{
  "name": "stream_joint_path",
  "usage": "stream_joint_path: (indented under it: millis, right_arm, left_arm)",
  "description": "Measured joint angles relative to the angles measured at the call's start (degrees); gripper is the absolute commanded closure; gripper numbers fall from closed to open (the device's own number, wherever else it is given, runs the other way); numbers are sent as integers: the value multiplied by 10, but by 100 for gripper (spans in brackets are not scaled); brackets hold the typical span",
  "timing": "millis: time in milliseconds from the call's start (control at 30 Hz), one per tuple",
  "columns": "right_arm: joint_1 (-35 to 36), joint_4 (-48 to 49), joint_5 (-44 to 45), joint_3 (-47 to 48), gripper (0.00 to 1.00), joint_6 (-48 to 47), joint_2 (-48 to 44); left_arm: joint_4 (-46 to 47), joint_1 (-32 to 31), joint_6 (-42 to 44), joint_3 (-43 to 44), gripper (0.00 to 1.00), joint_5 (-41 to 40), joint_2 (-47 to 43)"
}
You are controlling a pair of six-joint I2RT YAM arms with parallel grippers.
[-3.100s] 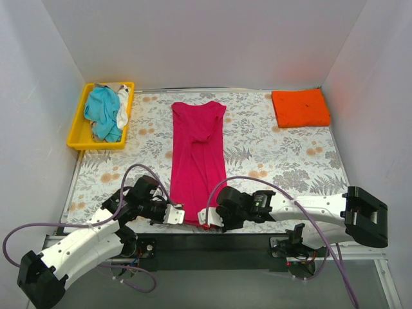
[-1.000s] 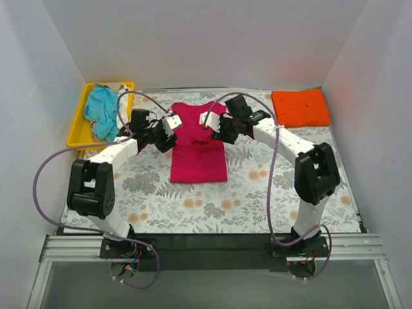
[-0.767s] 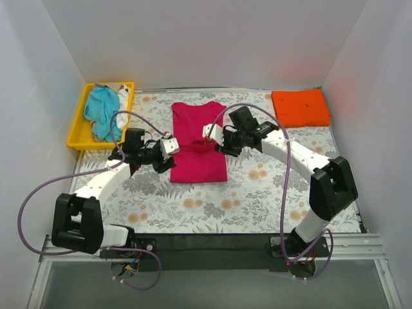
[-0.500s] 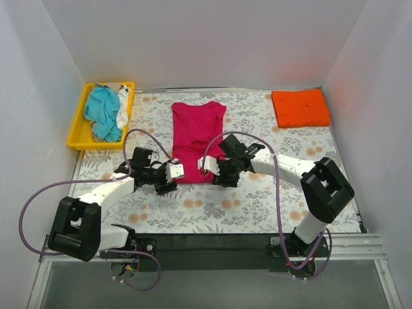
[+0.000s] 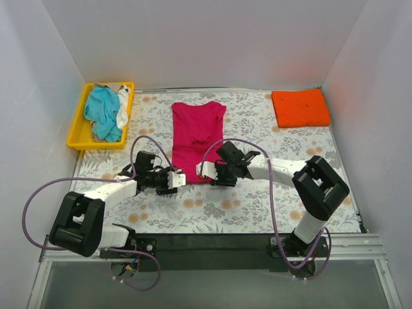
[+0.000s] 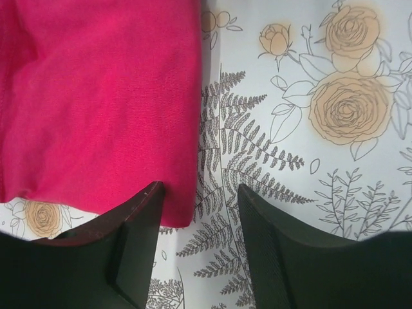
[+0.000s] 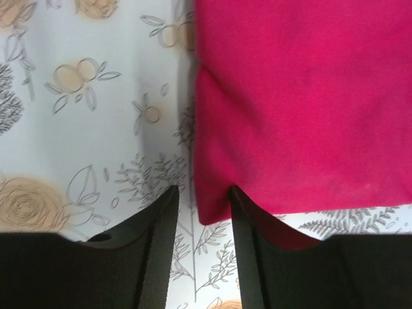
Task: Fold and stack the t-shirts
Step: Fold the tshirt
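The magenta-pink t-shirt lies with its near third folded over on the flowered table, its fold edge nearest me. My left gripper is open at the fold's near-left corner. In the left wrist view one finger overlaps the cloth and the other is over bare table. My right gripper is open at the near-right corner. In the right wrist view the cloth's corner sits between the fingers. The orange t-shirt lies folded at the far right. The teal t-shirt and white t-shirt are crumpled in the tray.
The yellow plastic tray stands at the far left against the wall. White walls close in the table on the left, back and right. Purple cables loop over both arms.
The long pink shirt has had its near third folded over, near hem carried to about the middle and let go. Both grippers have since come back towards me to the fold edge.
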Motion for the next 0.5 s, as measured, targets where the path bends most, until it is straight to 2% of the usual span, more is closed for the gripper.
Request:
stream_joint_path:
  millis: [100, 167, 200, 233, 300, 367, 500]
  right_arm:
    - [3, 24, 10, -8, 71, -6, 5]
    - [6, 43, 19, -16, 75, -11, 5]
    - [7, 54, 24, -21, 81, -14, 3]
    - [8, 61, 27, -27, 84, -17, 1]
    - [11, 73, 34, -35, 93, -20, -2]
    - [12, 78, 39, -38, 99, -22, -4]
    - [12, 71, 40, -38, 99, -22, -9]
  left_arm:
    - [23, -5, 7, -6, 56, -14, 22]
    - [50, -6, 10, -11, 63, -17, 28]
    - [61, -7, 11, -14, 68, -22, 29]
    - [69, -9, 14, -15, 83, -27, 32]
    - [82, -12, 18, -18, 93, -39, 39]
    - [88, -14, 24, -19, 100, -43, 39]
    - [52, -20, 35, -20, 100, -47, 11]
